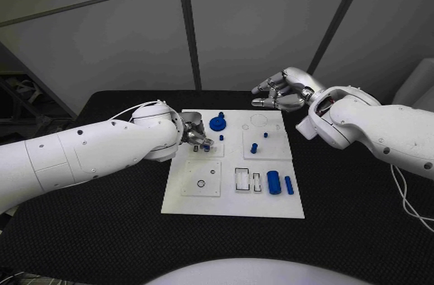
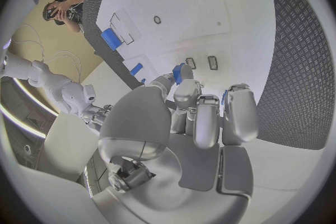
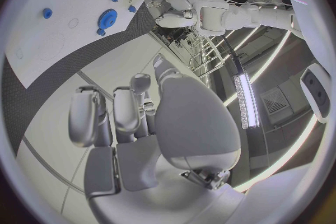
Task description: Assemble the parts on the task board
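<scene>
The left hand (image 1: 196, 137) is pinching a small blue part (image 2: 178, 74) in its fingertips, hovering low over the task board (image 1: 231, 200) mid-desk, probably lining it up with a slot there. The right hand (image 1: 282, 90), fingers curled around nothing, is hanging beyond the board's far edge, seemingly keeping clear.

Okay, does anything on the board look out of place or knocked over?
Nothing stands out. The task board lies flat and square on the table, and the two blue cylinders lie side by side near its right edge, not spilled or damaged.
</scene>
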